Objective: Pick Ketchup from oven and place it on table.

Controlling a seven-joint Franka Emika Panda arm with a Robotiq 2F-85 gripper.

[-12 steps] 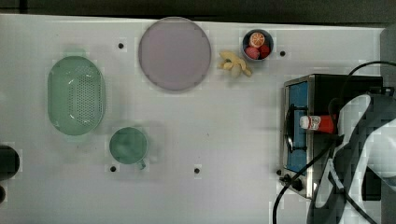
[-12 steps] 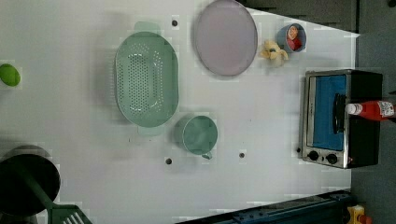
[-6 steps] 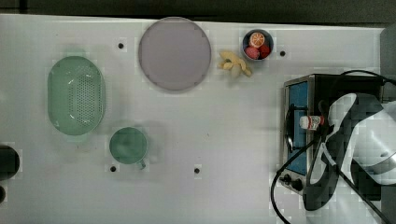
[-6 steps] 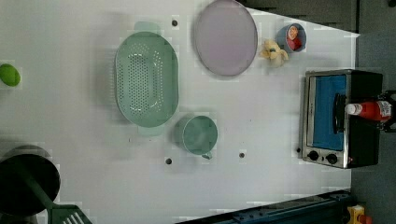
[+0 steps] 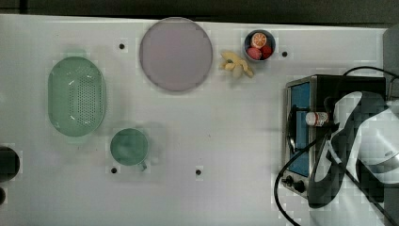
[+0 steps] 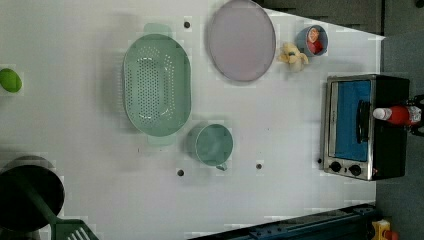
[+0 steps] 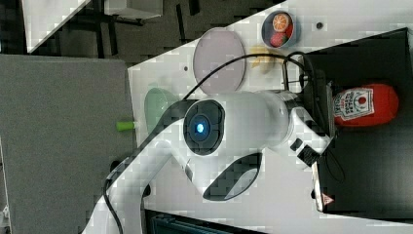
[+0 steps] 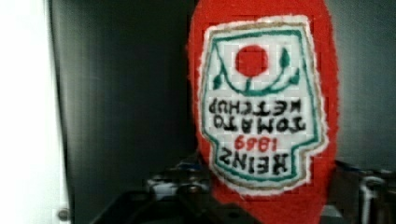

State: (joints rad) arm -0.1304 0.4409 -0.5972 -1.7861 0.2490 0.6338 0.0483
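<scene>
I see the ketchup (image 8: 261, 107) as fuzzy red cloth with a stitched label. The oven (image 6: 367, 127) looks matt black with a brushed silver frame. My arm's shell (image 7: 243, 126) is glossy white plastic.

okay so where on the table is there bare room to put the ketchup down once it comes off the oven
Roomiest: the table between the green cup and the oven, below the purple plate in the top view. The ketchup lies on the oven top. Crowded: around the plate, yellow toy, fruit bowl, and beside the colander.
</scene>
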